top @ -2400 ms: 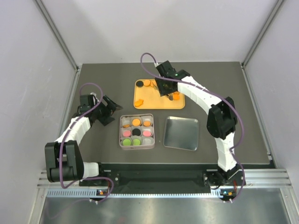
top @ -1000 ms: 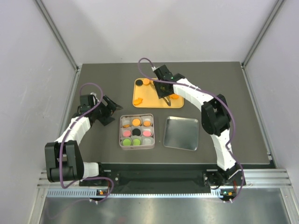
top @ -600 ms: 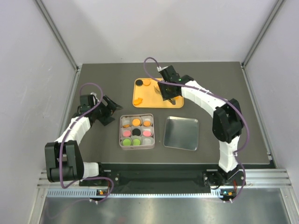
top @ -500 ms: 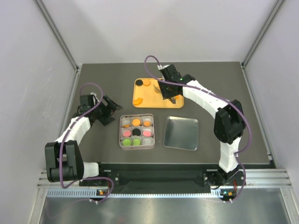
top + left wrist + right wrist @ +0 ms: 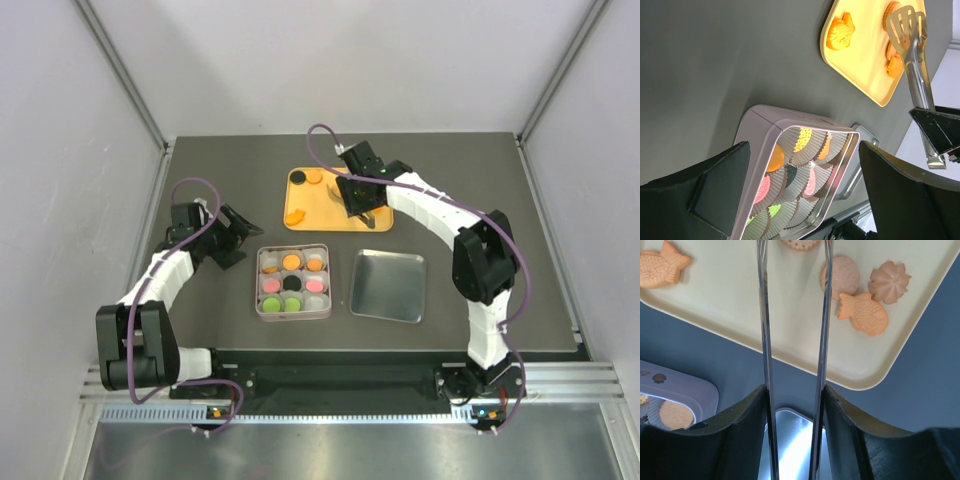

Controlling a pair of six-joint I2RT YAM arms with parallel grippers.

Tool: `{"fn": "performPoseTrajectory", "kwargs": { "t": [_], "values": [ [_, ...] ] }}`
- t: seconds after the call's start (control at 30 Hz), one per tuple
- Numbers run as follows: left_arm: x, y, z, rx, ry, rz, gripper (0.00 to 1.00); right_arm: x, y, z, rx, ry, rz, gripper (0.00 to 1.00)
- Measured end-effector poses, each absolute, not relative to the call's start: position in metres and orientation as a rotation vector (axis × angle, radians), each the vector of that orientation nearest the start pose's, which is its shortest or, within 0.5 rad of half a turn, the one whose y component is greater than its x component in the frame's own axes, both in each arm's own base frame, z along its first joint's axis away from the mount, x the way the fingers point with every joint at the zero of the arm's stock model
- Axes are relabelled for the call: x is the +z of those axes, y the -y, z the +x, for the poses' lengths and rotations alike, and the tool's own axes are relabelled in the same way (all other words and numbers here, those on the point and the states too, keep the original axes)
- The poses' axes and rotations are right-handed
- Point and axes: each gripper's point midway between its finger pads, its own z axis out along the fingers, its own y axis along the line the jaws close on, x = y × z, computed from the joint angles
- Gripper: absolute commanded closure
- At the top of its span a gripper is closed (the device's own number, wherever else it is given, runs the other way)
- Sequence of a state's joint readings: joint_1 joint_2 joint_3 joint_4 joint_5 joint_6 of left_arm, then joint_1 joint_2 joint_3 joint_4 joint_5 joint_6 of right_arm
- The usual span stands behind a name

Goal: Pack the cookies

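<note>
Right tool [image 5: 794, 400] pinches tongs [image 5: 764, 315] w/ blades [image 5: 824, 315] apart, long axis running up yellow tray [image 5: 730, 295] toward its far edge; cookies [image 5: 862, 314] sit just right of the blades by tray's near-right corner, one fish cookie [image 5: 662, 262] at near-left. Left tool [image 5: 805, 195] spread, empty, farther off. Tin [image 5: 259, 290] mid-bench: most cups [image 5: 802, 137] filled, lid [image 5: 388, 285] alongside

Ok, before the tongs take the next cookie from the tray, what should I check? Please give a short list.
1. Grip: ok, right gripper shut on the tongs.
2. Arms of the tongs apart: ok.
3. Supply: ok, cookies lie on the tray.
4. Tips around one cookie: cannot tell.
5. The tin uncovered: ok, lid lies beside it.
6. The left gripper open, clear of the tin: ok.
</note>
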State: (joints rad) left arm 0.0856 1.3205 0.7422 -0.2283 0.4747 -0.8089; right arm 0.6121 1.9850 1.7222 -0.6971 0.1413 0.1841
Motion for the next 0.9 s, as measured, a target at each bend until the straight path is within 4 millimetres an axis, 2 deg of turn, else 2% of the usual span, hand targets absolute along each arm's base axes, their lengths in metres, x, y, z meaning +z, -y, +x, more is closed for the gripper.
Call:
{"fn": "performPoseTrajectory", "kwargs": {
  "t": [0.13, 0.6, 0.9],
  "values": [
    [0.109, 0.079, 0.329, -0.899, -2.304, -0.842, 0.06, 0.119, -0.266, 0.408, 0.14, -2.485, -0.483, 0.54],
    [0.109, 0.079, 0.329, -0.899, -2.303, -0.842, 0.06, 0.127, -0.269, 0.413, 0.151, -2.474, -0.48, 0.53],
    [0.11, 0.079, 0.329, -0.899, -2.303, -0.842, 0.06, 0.112, -0.268, 0.415, 0.138, -2.504, -0.484, 0.54]
  ]
}}
